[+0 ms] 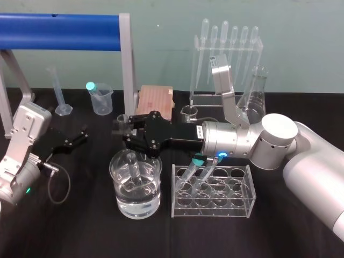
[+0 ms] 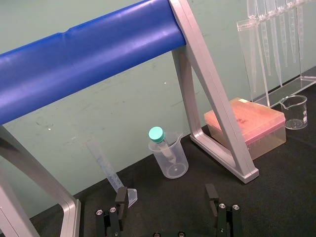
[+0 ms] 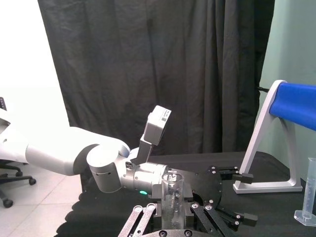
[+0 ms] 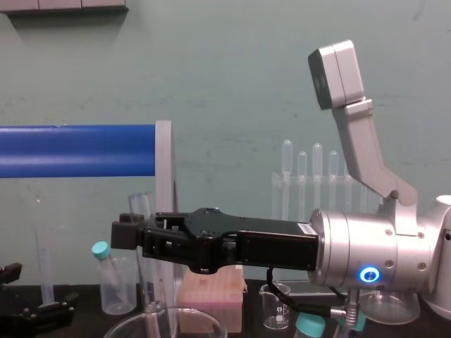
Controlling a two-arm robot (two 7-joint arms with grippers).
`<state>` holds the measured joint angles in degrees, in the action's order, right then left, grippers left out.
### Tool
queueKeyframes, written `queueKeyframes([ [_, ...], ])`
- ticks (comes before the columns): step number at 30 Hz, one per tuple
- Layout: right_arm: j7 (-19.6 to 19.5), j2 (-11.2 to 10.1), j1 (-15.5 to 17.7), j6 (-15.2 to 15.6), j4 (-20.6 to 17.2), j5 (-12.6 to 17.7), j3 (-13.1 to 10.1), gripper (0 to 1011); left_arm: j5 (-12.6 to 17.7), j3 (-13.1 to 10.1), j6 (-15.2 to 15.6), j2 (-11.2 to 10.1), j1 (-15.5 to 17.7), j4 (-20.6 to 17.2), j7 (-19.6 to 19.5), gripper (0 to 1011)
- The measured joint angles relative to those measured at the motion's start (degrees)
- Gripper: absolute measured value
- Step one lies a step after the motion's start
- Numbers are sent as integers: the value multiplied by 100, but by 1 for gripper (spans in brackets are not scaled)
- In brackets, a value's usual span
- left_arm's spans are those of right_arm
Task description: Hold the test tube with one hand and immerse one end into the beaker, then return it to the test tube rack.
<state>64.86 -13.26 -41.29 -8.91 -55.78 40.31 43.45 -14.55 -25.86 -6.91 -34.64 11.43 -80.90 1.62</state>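
Note:
The test tube (image 1: pixel 132 167) stands nearly upright, its lower end down inside the wide beaker (image 1: pixel 135 200), which holds water at the bottom. I cannot tell whether the tip touches the water. My right gripper (image 1: pixel 123 133) is shut on the tube's upper part, reaching in from the right above the beaker. From the chest the test tube (image 4: pixel 146 278) hangs from the right gripper (image 4: pixel 127 231) over the beaker rim (image 4: pixel 165 322). In the right wrist view the test tube (image 3: pixel 173 193) sits between the fingers. The clear test tube rack (image 1: pixel 212 194) stands right of the beaker. My left gripper (image 1: pixel 75 141) rests open at the left.
Two teal-capped tubes (image 1: pixel 198 161) lean in the rack. A plastic cup (image 1: pixel 101 99) with a capped tube, a graduated cylinder (image 1: pixel 60 94), a pink box (image 1: pixel 156 102), a small beaker (image 1: pixel 188 113), a flask (image 1: pixel 253 97) and a pipette stand (image 1: pixel 226 59) line the back. A blue-barred frame (image 1: pixel 64 24) stands rear left.

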Motion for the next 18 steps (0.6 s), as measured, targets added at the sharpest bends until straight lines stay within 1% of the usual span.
queueKeyframes([
  [18,0,0,0,0,0,0,0,243,0,0,0,0,0,0,0,1000],
])
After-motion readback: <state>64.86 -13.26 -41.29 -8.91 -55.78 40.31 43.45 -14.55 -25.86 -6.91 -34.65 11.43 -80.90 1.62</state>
